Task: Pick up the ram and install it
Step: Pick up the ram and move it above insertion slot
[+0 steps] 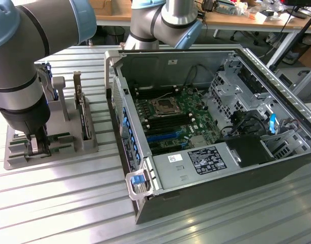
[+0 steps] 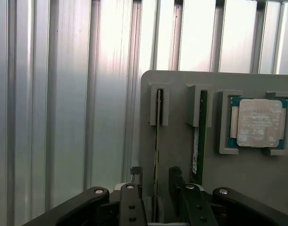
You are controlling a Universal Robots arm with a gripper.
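Exterior view: the black gripper (image 1: 35, 146) hangs low at a grey plastic holder (image 1: 89, 145), toward the exterior view's left of the open metal computer case (image 1: 206, 199).

Wrist view: its fingers (image 2: 135, 175) are spread, straddling the long, thin green ram (image 2: 156, 136), which stands on edge in the holder's slot. It is probably light, stiff and fragile, and best pinched on its flat faces.

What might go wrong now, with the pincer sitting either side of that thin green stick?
The pincer straddles the ram, which stands on edge in the grey holder. If it closes off-centre, it might tilt the stick or jam it in its slot. The second ram stands close alongside, so a finger could brush it.
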